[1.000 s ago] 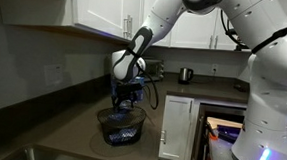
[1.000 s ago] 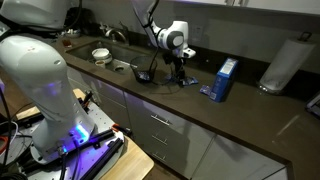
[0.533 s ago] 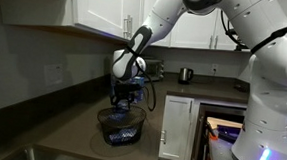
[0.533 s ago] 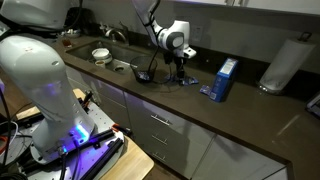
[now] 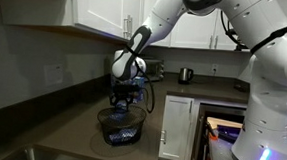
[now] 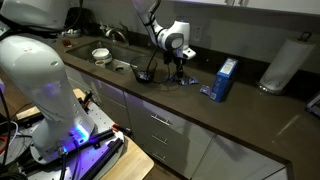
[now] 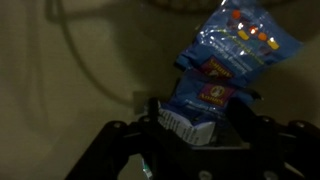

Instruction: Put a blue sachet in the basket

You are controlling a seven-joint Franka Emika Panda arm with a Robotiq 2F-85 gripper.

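Observation:
In the wrist view my gripper has its two dark fingers closing around the white-edged end of a blue sachet. A second blue sachet lies overlapping it further out on the dark counter. In both exterior views the gripper is low over the counter. The black wire-mesh basket stands just beside it. Something blue shows through the basket's mesh; it lies inside.
An upright blue box stands on the counter beyond the gripper, with a paper towel roll further along. A white bowl sits on the basket's other side. A small kettle stands at the back. Cupboards hang above.

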